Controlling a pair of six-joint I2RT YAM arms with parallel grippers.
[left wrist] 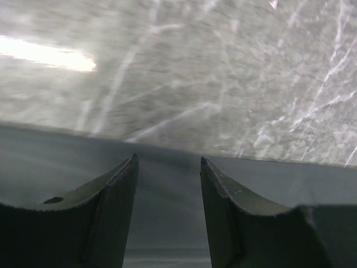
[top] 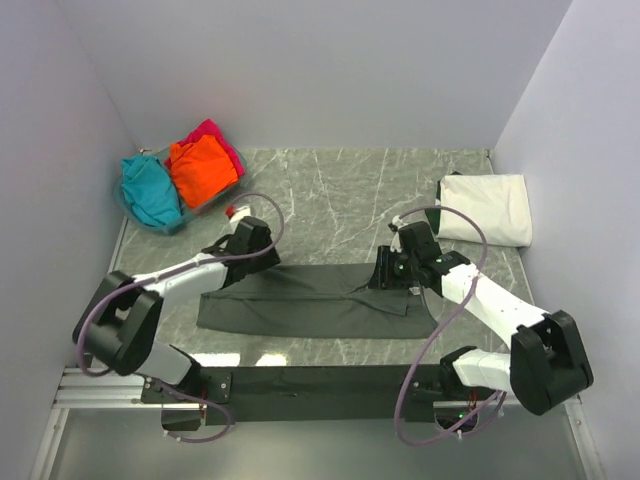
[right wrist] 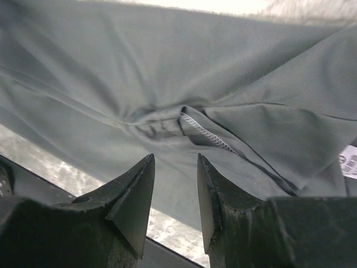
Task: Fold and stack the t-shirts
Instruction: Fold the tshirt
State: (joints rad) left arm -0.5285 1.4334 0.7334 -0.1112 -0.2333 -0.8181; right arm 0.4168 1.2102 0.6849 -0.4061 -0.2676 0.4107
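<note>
A dark grey t-shirt (top: 310, 300) is laid flat on the marble table (top: 330, 190), folded into a long, narrow band that runs from left to right just ahead of the arm bases. The left gripper (left wrist: 168, 159) is held low over the far left end of this shirt. In the left wrist view its fingers (left wrist: 114, 195) are seen spread apart, with nothing between them, and smooth grey cloth lies below them up to the shirt's far edge. The right gripper (right wrist: 175, 157) is positioned at the far edge of the shirt towards its right end. Its jaws are likewise parted and no cloth is pinched in them. In front of them a bunched fold with a stitched hem is seen, and a small white label (right wrist: 348, 162) is visible at the right edge of that view.

A folded white t-shirt (top: 487, 208) is placed at the far right of the table, well apart from the grey one. At the far left corner a clear bin (top: 215, 200) is seen, in which a teal t-shirt (top: 150, 190), an orange t-shirt (top: 200, 170) and a magenta t-shirt (top: 215, 135) are heaped.
</note>
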